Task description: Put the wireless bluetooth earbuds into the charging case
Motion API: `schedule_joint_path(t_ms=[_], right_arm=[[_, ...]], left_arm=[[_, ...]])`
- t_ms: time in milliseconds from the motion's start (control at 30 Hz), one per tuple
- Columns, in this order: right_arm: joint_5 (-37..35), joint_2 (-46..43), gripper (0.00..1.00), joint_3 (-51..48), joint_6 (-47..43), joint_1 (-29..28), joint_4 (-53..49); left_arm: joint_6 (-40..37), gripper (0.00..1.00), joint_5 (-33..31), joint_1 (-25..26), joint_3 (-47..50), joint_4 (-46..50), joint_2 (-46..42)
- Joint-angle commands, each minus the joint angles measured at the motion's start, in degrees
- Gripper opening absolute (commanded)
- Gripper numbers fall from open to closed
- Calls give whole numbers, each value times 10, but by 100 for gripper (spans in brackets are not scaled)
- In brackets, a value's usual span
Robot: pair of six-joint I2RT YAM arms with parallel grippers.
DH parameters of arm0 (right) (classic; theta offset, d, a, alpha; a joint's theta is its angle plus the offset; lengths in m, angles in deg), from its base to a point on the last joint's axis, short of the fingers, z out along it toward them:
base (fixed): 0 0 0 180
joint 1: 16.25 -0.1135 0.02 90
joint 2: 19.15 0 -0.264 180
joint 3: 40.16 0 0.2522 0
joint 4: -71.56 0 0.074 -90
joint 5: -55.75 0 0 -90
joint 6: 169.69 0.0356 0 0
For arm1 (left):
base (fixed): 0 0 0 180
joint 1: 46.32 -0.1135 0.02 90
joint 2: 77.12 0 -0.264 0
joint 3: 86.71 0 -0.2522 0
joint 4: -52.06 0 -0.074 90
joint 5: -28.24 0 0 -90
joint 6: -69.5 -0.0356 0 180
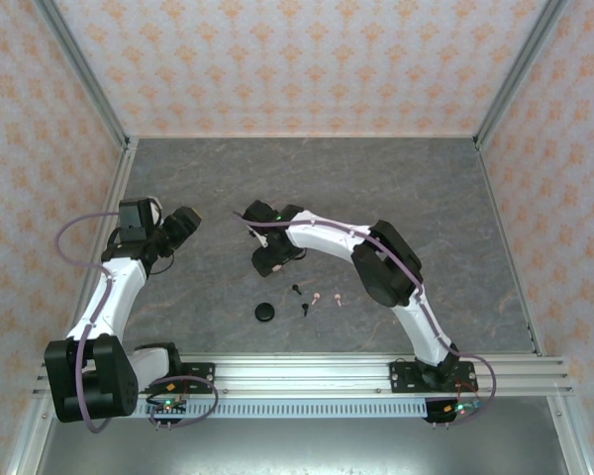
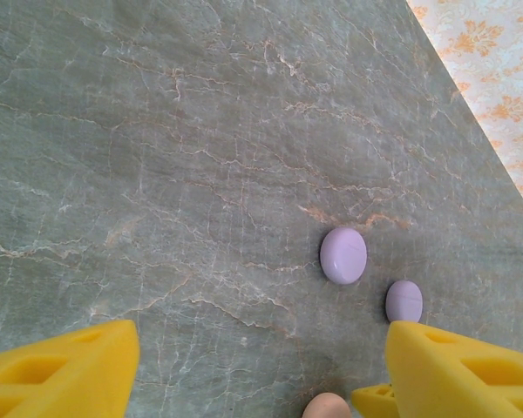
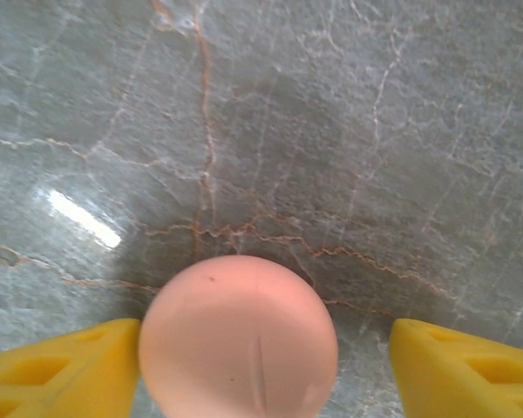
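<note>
So over on the left, the left fingers [image 2: 61,370] are spread wide with nothing between them, just bare counter [image 2: 157,174]. That arm sits off to the side, and I'd guess it's parked there to be out of the other one's way. Ahead of them the wrist cam catches two lilac cases [image 2: 343,255], both closed and lying a bit apart, plus a peachy blob at the bottom edge that I can't identify. Toward the middle, the right arm reaches across and the right fingers [image 3: 462,370] straddle the pink case [image 3: 240,340], which lies flat and closed with its seam showing. They're wide open too. The one on the left of the wrist view looks like it's touching or almost touching the case, and the other is well apart, so no grip yet. My read is that it's lining up to pinch or steady the case, since the case has to open before anything goes in. Nearer the bases sits a closed black case [image 1: 265,313]. Just right of it the black earbuds [image 1: 296,289] and then the pink earbuds [image 1: 318,300] lie loose on the counter, none in a case yet.
</note>
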Motion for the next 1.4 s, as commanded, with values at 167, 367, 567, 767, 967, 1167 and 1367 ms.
schedule_joint_path(t_ms=[167, 367, 567, 767, 967, 1167, 1367], right_arm=[[4, 27, 61, 22, 9, -6, -10], [2, -16, 49, -11, 5, -4, -3], [8, -141, 47, -101, -24, 9, 68], [15, -306, 47, -217, -115, 23, 194], [1, -438, 48, -305, -255, 24, 304], [-27, -505, 46, -320, -375, 23, 327], [-26, -534, 46, -322, -427, 23, 334]], left_arm=[[-9, 75, 7, -4, 0, 17, -10], [-15, 75, 22, -3, -6, 22, -13], [-23, 73, 90, -3, -19, 3, -19], [-32, 72, 195, 25, -63, -18, -19], [-51, 72, 273, 87, -139, -4, -13], [-90, 72, 302, 156, -205, 10, -20], [-103, 71, 295, 227, -234, 7, -2]])
